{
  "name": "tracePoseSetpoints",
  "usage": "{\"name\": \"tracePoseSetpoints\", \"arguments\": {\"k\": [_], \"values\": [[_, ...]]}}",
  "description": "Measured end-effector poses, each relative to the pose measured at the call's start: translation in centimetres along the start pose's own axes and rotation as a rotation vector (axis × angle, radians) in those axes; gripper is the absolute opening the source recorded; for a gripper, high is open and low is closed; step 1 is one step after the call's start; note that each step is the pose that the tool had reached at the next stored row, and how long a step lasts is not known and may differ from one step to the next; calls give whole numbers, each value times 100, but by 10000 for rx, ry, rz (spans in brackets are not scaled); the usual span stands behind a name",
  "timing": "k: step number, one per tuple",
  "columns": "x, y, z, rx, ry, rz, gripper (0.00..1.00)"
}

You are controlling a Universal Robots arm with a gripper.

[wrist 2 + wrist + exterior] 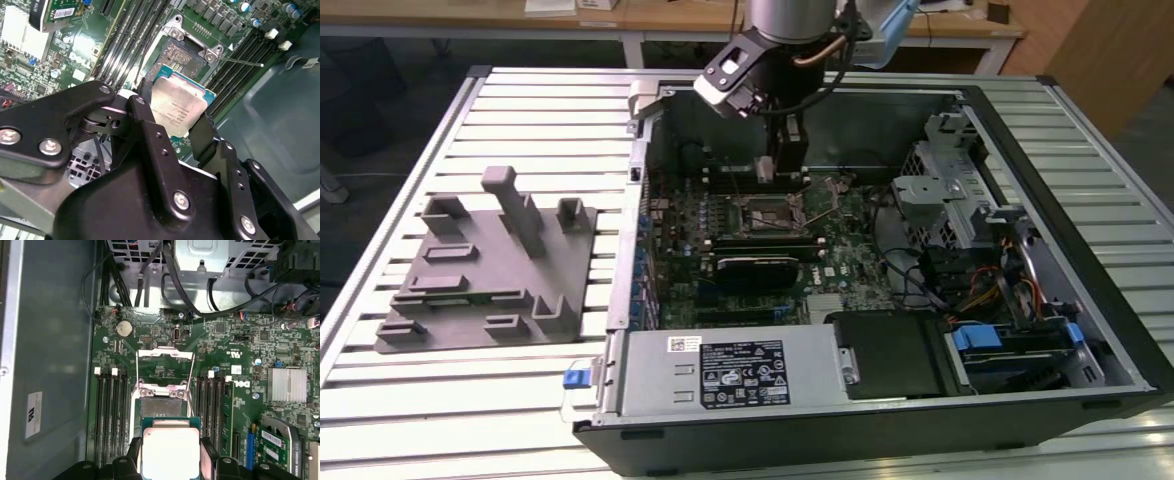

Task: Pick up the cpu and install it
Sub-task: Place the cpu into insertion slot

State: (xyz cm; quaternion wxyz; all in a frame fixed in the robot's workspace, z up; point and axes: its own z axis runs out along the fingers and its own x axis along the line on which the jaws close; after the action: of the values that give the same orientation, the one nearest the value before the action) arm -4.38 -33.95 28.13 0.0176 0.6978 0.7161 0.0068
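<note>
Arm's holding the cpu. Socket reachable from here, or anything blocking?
Likely yes. The pincer grips the cpu near the socket, whose load frame is swung open. Nothing visible lies across it.

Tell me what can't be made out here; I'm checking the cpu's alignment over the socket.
- cpu gripped edges: second wrist view, covered by the claw.
- socket pins: second wrist view, too small.
- gap under the cpu: exterior view, blocked by the claw.
</note>
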Motion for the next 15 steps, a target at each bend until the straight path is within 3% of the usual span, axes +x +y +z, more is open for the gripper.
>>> {"name": "tracePoseSetpoints", "arguments": {"k": [15], "values": [[27,3,202,0,-18,-36,54]]}}
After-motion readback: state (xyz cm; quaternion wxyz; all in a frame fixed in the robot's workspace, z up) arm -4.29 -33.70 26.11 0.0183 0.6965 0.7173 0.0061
